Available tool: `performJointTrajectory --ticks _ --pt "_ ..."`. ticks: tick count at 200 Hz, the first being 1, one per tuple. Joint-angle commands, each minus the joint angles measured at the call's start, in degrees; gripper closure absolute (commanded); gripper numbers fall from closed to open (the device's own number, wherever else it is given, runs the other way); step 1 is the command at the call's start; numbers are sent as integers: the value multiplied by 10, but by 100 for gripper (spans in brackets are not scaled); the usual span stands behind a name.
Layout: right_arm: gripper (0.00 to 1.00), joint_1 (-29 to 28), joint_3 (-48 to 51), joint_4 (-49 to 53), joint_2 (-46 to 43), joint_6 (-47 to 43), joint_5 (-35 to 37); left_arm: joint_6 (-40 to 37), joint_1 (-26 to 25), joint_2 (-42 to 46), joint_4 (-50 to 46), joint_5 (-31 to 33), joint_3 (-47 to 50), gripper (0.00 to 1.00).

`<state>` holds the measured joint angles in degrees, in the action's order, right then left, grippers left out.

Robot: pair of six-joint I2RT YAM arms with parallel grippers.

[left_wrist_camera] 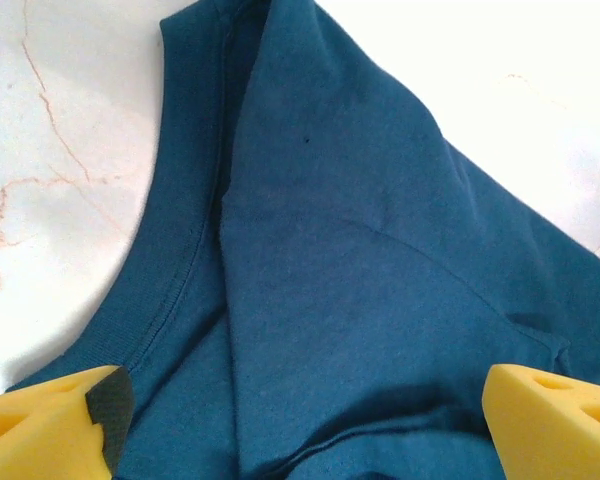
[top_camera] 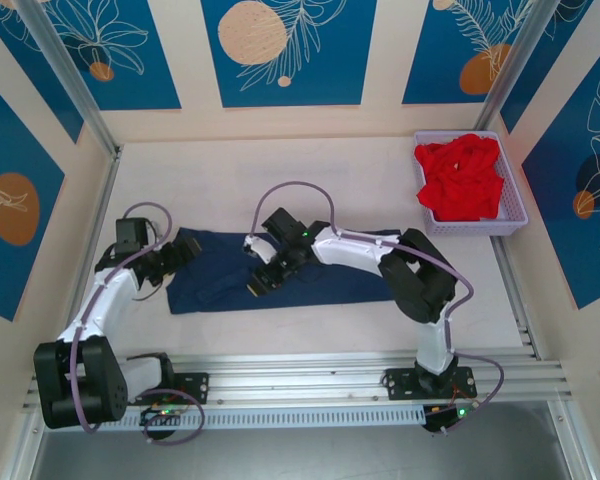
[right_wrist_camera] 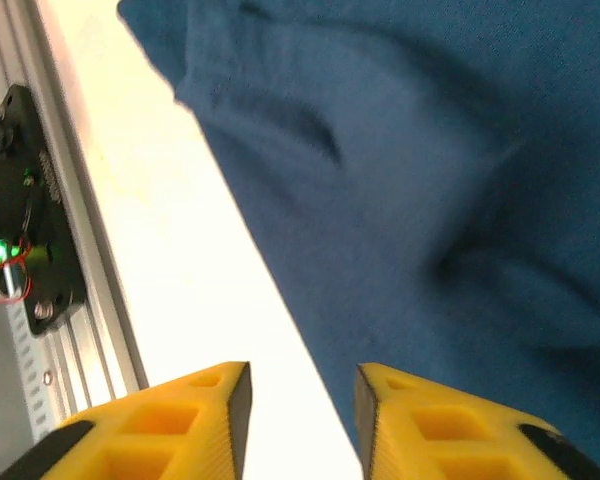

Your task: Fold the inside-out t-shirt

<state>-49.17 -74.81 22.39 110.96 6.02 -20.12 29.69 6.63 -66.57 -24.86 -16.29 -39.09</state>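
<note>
The inside-out t-shirt (top_camera: 215, 282) lies on the white table as a long dark navy band across the middle. My left gripper (top_camera: 180, 253) is at its left end. In the left wrist view this gripper (left_wrist_camera: 300, 435) is open, its yellow fingers (left_wrist_camera: 50, 420) set wide above the cloth (left_wrist_camera: 360, 250) beside the ribbed neck band (left_wrist_camera: 150, 300). My right gripper (top_camera: 261, 279) hovers over the shirt's near edge around the middle. In the right wrist view it (right_wrist_camera: 302, 410) is open with nothing between the pads, straddling the hem line of the shirt (right_wrist_camera: 430, 150).
A lavender basket (top_camera: 521, 216) at the back right holds a bright red garment (top_camera: 460, 180). An aluminium rail (top_camera: 300, 375) runs along the table's near edge, also seen as the rail (right_wrist_camera: 40, 200) with a black bracket. Side walls close in the table.
</note>
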Motion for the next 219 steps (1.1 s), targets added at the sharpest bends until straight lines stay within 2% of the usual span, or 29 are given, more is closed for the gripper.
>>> performJointTrajectory --ticks 1,37,67,104,132,164,219 --pt "61 -2 41 -3 -29 -28 -39 -1 -2 2 -3 -24 10 10" --pt "60 22 64 -48 -71 3 -42 -11 -62 1 3 -59 13 12" --pt "58 31 25 -81 -50 67 -15 -20 -105 -22 -26 -15 13 19" --pt "57 39 9 -88 -31 99 22 -46 -175 -76 42 -32 -3 19" --pt "57 59 46 -90 -60 105 25 -70 -234 -133 85 -16 -28 18" --pt "57 89 106 -101 -111 112 34 -97 -269 -184 86 10 -49 17" --pt "57 159 178 -100 -188 118 38 -105 -324 -168 80 -19 -29 18"
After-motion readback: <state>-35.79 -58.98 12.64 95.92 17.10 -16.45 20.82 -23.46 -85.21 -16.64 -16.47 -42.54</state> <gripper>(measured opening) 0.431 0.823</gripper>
